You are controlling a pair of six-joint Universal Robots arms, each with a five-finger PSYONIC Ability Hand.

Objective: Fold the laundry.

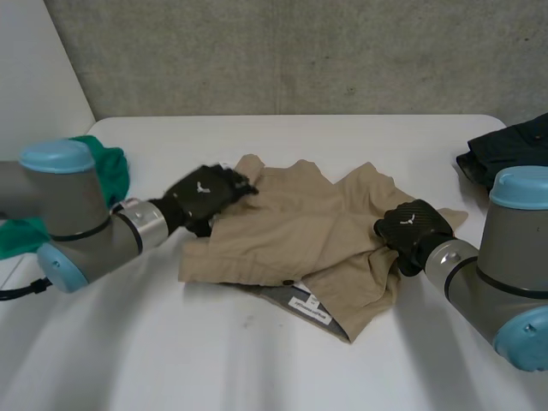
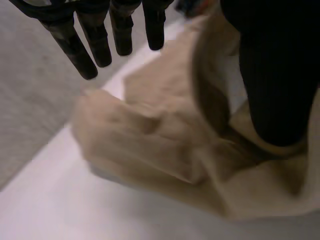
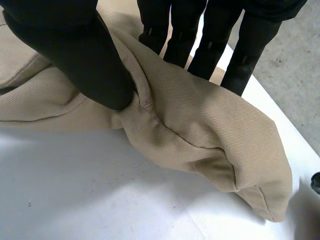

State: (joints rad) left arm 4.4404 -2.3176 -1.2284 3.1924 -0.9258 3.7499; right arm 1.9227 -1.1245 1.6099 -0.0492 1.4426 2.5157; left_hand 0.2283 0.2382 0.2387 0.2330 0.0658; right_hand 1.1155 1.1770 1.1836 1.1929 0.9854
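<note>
A crumpled tan twill garment [image 1: 300,227] lies at the middle of the white table [image 1: 257,360], spread out but uneven. Flaps overlap, and a grey inner panel with a label [image 1: 304,304] pokes out along the garment's near edge.

The left hand [image 1: 205,195] is at the garment's left far edge. In the left wrist view its fingers [image 2: 85,50] are straight and clear of the cloth, while its thumb [image 2: 275,75] sits in a loop of the fabric. It reads as relaxed and gripping nothing.

The right hand [image 1: 413,229] is on the garment's right edge. In the right wrist view a raised ridge of twill is squeezed between its thumb [image 3: 75,55] and its straight fingers [image 3: 210,45], so this hand grips the cloth.

A bright green cloth [image 1: 107,171] sits at the table's far left corner, and a dark bundled garment [image 1: 514,154] lies at its far right edge. Both are well apart from the work.

The step in hand looks like straightening the piece before any fold. The next move probably calls for the left hand to close on its edge. Both hands could then pull outward to flatten the overlaps, keeping the pinched ridge from slipping and the lining tucked under.
</note>
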